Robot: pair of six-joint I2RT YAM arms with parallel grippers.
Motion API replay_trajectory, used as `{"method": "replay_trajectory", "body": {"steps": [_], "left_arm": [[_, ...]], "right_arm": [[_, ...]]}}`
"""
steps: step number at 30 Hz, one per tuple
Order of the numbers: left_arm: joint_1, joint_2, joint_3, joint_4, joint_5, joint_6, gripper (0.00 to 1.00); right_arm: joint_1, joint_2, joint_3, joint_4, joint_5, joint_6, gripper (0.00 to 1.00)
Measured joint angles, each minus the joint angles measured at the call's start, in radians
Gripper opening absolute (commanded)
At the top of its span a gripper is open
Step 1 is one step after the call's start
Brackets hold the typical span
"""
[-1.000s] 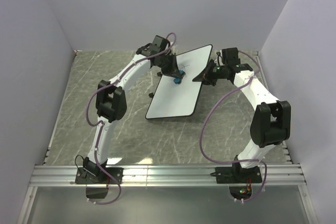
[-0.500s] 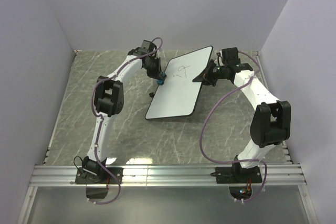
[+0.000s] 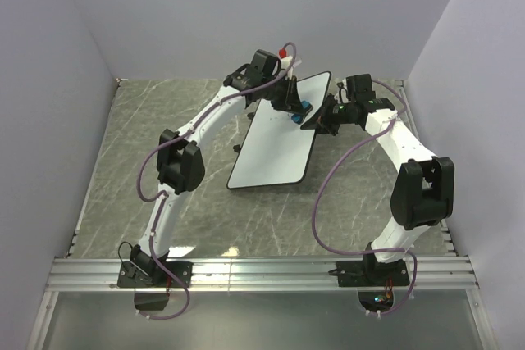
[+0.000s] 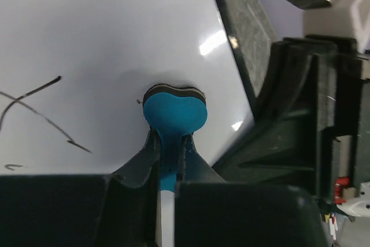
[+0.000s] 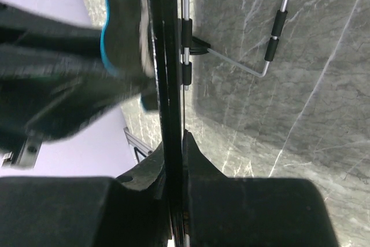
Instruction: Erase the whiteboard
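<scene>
The whiteboard (image 3: 279,141) is a white board with a thin black rim, lying tilted on the grey marbled table. My left gripper (image 3: 300,109) is shut on a small blue eraser (image 4: 174,114) and presses it on the board near its far right edge. Thin dark scribbles (image 4: 40,108) show left of the eraser in the left wrist view. My right gripper (image 3: 321,118) is shut on the board's right rim (image 5: 171,73), seen edge-on in the right wrist view. The blue eraser (image 5: 121,33) shows there too, left of the rim.
A thin metal wire stand (image 5: 272,39) folds out behind the board on the table. Purple walls close in the back and both sides. An aluminium rail (image 3: 262,272) runs along the near edge.
My left gripper has swept the eraser from the board's upper left edge across to its far right edge. The scribbles seen in the top view are now hidden. The right arm has not moved.
</scene>
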Motion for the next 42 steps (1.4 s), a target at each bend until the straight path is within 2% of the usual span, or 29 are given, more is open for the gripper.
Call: {"method": "replay_trajectory", "body": {"steps": [8, 16, 20, 30, 38, 42], "left_arm": [[0.034, 0.016, 0.001, -0.024, 0.035, -0.011, 0.0], [0.195, 0.189, 0.038, -0.034, -0.043, -0.059, 0.0], [0.233, 0.217, 0.019, -0.017, -0.053, -0.063, 0.0], [0.193, 0.18, 0.01, 0.058, -0.037, -0.047, 0.0], [0.04, 0.11, 0.061, 0.198, 0.043, -0.08, 0.0], [0.001, 0.084, 0.06, 0.229, 0.061, -0.081, 0.0]], "right_arm": [[0.0, 0.018, 0.022, -0.012, -0.013, -0.023, 0.0], [-0.002, 0.02, 0.023, -0.026, -0.014, -0.024, 0.0], [-0.003, 0.023, 0.029, -0.034, -0.014, -0.022, 0.0], [-0.005, 0.026, 0.03, -0.037, -0.033, -0.027, 0.0], [-0.005, 0.026, 0.029, -0.059, -0.04, -0.053, 0.0], [-0.005, 0.026, 0.029, -0.061, -0.041, -0.065, 0.0]]}}
